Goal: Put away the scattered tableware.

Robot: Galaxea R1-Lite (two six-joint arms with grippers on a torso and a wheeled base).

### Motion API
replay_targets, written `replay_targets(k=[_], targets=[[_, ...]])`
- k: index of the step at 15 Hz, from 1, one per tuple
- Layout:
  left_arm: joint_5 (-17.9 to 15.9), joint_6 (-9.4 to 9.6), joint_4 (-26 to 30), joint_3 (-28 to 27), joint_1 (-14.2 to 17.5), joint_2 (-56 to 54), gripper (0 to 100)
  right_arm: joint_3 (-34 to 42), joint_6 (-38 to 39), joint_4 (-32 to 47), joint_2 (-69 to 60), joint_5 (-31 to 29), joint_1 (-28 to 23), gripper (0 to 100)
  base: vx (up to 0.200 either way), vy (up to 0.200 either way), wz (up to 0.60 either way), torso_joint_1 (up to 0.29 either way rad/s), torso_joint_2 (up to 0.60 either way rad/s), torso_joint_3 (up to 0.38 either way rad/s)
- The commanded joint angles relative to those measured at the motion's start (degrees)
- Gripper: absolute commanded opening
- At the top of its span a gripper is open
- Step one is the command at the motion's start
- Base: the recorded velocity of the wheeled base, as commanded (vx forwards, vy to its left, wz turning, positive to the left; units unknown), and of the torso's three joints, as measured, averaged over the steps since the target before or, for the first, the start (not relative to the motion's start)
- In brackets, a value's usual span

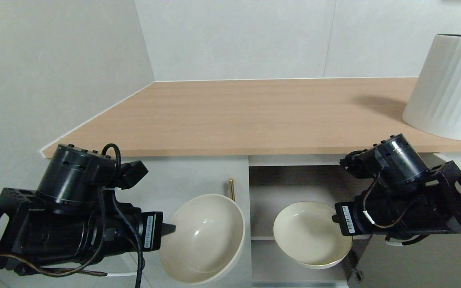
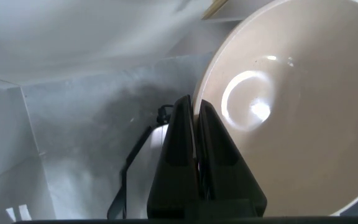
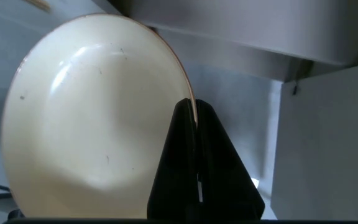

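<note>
My left gripper (image 1: pixel 170 230) is shut on the rim of a large cream bowl (image 1: pixel 202 239), held in front of the closed grey cabinet door (image 1: pixel 182 176); its fingers (image 2: pixel 194 140) pinch the bowl (image 2: pixel 291 106) edge. My right gripper (image 1: pixel 336 219) is shut on the rim of a smaller cream plate-like bowl (image 1: pixel 308 233), held at the open cabinet compartment (image 1: pixel 294 188) below the counter. In the right wrist view its fingers (image 3: pixel 194 143) clamp the bowl (image 3: pixel 98 112) rim.
A wooden countertop (image 1: pixel 254 116) runs above the cabinets, with a white ribbed cylindrical container (image 1: pixel 450 86) at its right end. A gold handle (image 1: pixel 231 189) sits on the closed door. Inside the open compartment a shelf (image 1: pixel 266 238) divides it.
</note>
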Motion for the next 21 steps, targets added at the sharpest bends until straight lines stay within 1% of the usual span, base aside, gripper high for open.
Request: replay_targets(k=[1, 5, 13, 14, 15, 17, 19, 21], targets=[[0.0, -0.01, 0.0, 0.1, 0.0, 0.3, 0, 0.0, 0.0, 0.0, 0.7, 0.0, 0.0, 0, 0.0, 0.0, 0.0, -0.124, 0.46, 0.325], [0.0, -0.01, 0.0, 0.1, -0.1, 0.4, 0, 0.5, 0.0, -0.9, 1.0, 0.0, 0.0, 0, 0.0, 0.0, 0.0, -0.079, 0.37, 0.273], [0.0, -0.01, 0.0, 0.1, -0.1, 0.4, 0, 0.2, -0.1, -1.0, 3.9, 0.0, 0.1, 0, 0.0, 0.0, 0.0, -0.009, 0.03, 0.024], [0.0, -0.01, 0.0, 0.1, -0.1, 0.7, 0, 0.8, -0.1, -3.8, 8.7, -0.1, 0.6, 0, 0.0, 0.0, 0.0, 0.0, 0.0, 0.0], [0.0, -0.01, 0.0, 0.1, -0.1, 0.8, 0, 0.9, -0.1, -4.2, 9.6, -0.1, 0.7, 0, 0.0, 0.0, 0.0, 0.0, 0.0, 0.0], [0.0, -0.01, 0.0, 0.1, -0.1, 1.1, 0, 0.9, 0.0, -9.1, 17.0, -0.1, 0.5, 0, 0.0, 0.0, 0.0, 0.0, 0.0, 0.0], [0.1, -0.01, 0.0, 0.1, -0.1, 1.2, 0, 0.8, 0.3, -13.8, 22.2, -0.3, -1.3, 0, 0.0, 0.0, 0.0, 0.0, 0.0, 0.0], [0.1, -0.01, 0.0, 0.1, -0.4, 1.2, 0, 0.3, 0.4, -22.7, 28.9, -0.4, -4.3, 0, 0.0, 0.0, 0.0, 0.0, 0.0, 0.0]])
